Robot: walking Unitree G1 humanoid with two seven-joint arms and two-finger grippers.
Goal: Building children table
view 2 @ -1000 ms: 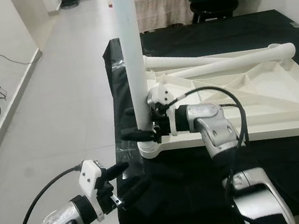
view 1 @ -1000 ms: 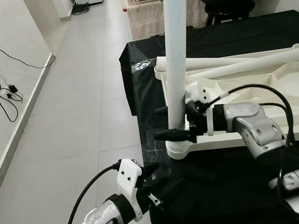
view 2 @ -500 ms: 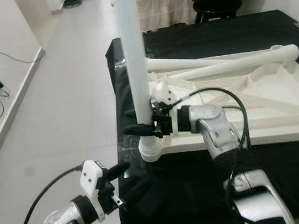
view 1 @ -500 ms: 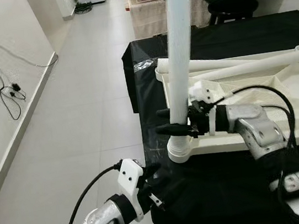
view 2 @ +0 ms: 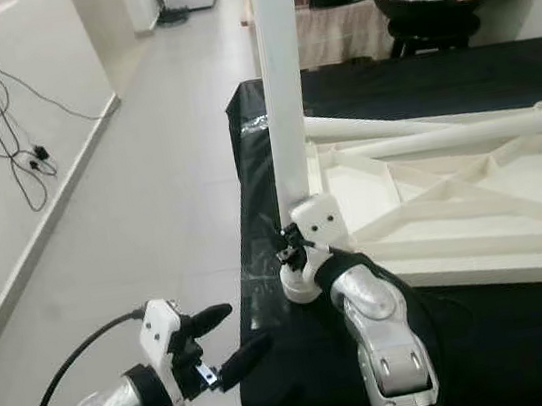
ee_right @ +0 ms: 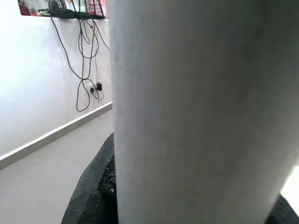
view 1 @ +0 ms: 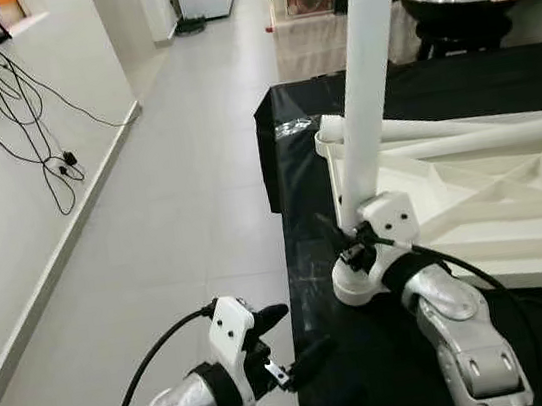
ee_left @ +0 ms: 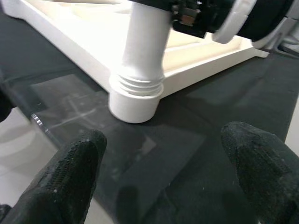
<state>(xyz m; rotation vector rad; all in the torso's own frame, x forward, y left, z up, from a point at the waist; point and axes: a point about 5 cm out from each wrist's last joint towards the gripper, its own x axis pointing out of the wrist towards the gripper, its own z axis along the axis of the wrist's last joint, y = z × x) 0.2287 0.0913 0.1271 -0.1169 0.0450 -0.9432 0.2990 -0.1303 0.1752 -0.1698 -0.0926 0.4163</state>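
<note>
On the black-draped table (view 2: pixel 534 348), right gripper (view 1: pixel 350 248) jaws clasp the upright leg (view 1: pixel 367 98) (left gripper (view 2: pixel 225 341) gapes, empty).

White leg (view 1: pixel 367 78) — upright in tabletop (view 1: pixel 517 229).

Right hand (view 1: pixel 350 244) rotated around upright leg (view 1: pixel 367 78), wrist turned.

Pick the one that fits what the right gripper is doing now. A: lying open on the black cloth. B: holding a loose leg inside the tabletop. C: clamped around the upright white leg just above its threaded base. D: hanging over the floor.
C: the right gripper closes around the upright white leg, and the right wrist view has that leg between its fingers.
</note>
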